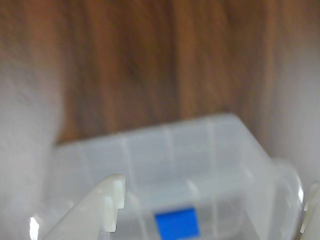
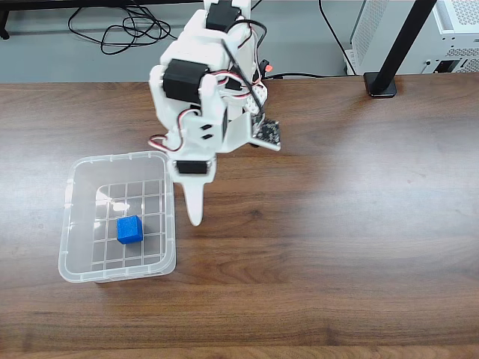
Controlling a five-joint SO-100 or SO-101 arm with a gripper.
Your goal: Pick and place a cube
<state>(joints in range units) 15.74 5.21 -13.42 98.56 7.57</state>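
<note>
1. Looking down in the fixed view, I see the cube (image 2: 129, 229) on the floor of the clear plastic bin (image 2: 72, 176), slightly toward its 6 o'clock wall.
2. The gripper (image 2: 194, 213) hangs empty just past the bin's 3 o'clock wall; I cannot tell how its fingers stand.
3. I judge a low swing risks clipping that wall and shoving the bin.

We see the cube (image 2: 129, 229), small, solid and bright blue, sitting flat on the gridded floor of the clear plastic bin (image 2: 75, 170), slightly toward the bin's near wall. In the blurred wrist view it (image 1: 176, 223) seems to sit squarely.
</note>
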